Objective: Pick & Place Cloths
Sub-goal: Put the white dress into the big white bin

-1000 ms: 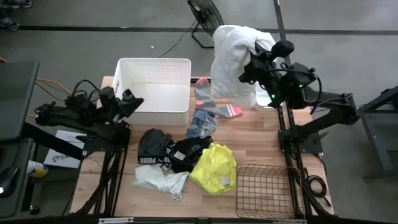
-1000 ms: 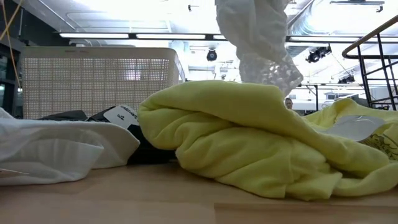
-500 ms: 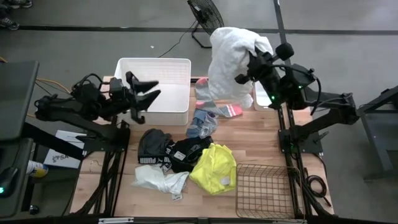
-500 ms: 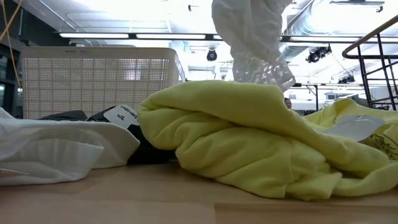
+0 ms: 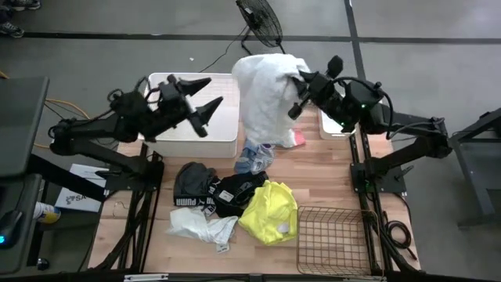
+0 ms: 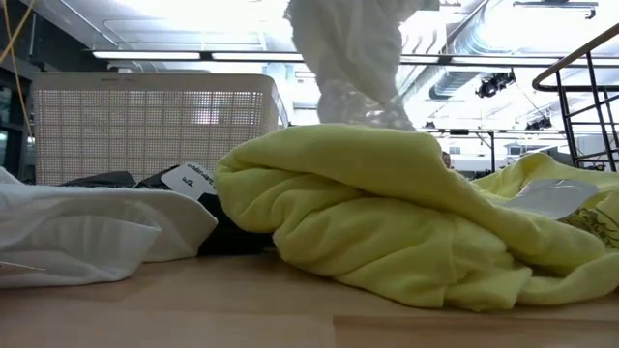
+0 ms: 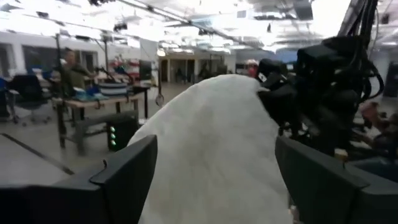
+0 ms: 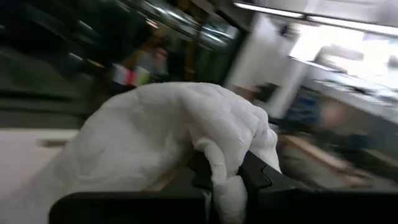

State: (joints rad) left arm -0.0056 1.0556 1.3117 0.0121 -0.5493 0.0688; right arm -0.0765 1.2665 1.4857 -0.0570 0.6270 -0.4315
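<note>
Near edge of worktop (image 5: 337, 160): neon yellow cloth (image 5: 269, 211) bunched in a soft heap, beside the brown wire basket (image 5: 332, 239). White cloth (image 5: 200, 227) crumpled left of it, black printed cloths (image 5: 213, 190) just behind, touching. All limp, light, no stiffness; each will sag and trail when lifted, so pinch a raised fold at the top of a heap, not a flat edge.

Mid worktop: small grey-blue socks (image 5: 254, 158) lying loose, partly under the hanging cloth.

Farther back: right gripper (image 5: 298, 88) clamped shut on the big white cloth (image 5: 262, 102), held up in the air between worktop centre and the white tub (image 5: 192, 116). Fabric drapes down in a long bundle from one gathered bunch; light but bulky, likely to swing and catch the tub rim.

Left gripper (image 5: 200, 100) over the tub, fingers spread wide apart, empty, pointing at the hanging white cloth, not touching. In the left wrist view the cloth fills the gap between its fingers (image 7: 127, 171). Best second hold looks like the lower hanging part.
</note>
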